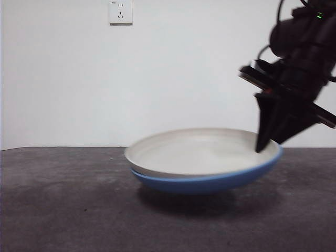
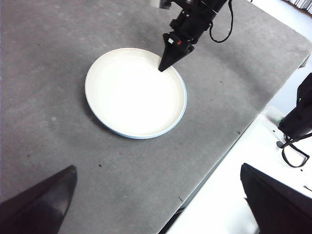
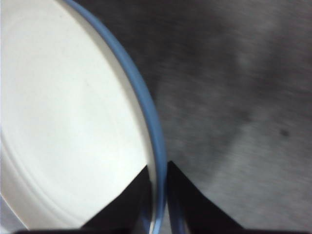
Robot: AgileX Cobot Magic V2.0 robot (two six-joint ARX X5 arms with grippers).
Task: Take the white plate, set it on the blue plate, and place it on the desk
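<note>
The white plate (image 1: pixel 199 152) lies nested inside the blue plate (image 1: pixel 210 182) just above the dark desk (image 1: pixel 63 210). The stack tilts, with its right side raised. My right gripper (image 1: pixel 265 146) comes down from the upper right and is shut on the stack's right rim. In the right wrist view one jaw of the right gripper (image 3: pixel 157 168) rests on the white plate (image 3: pixel 63 112) and the other sits outside the blue plate's rim (image 3: pixel 146 107). The left wrist view shows the white plate (image 2: pixel 134 92) from above with the right gripper (image 2: pixel 161 68) at its edge. My left gripper (image 2: pixel 158 166) hangs open, well away from it.
A wall socket (image 1: pixel 120 11) sits high on the white wall behind the desk. In the left wrist view the desk's edge (image 2: pixel 214 170) runs diagonally, with a white surface and a black device (image 2: pixel 297 117) beyond it.
</note>
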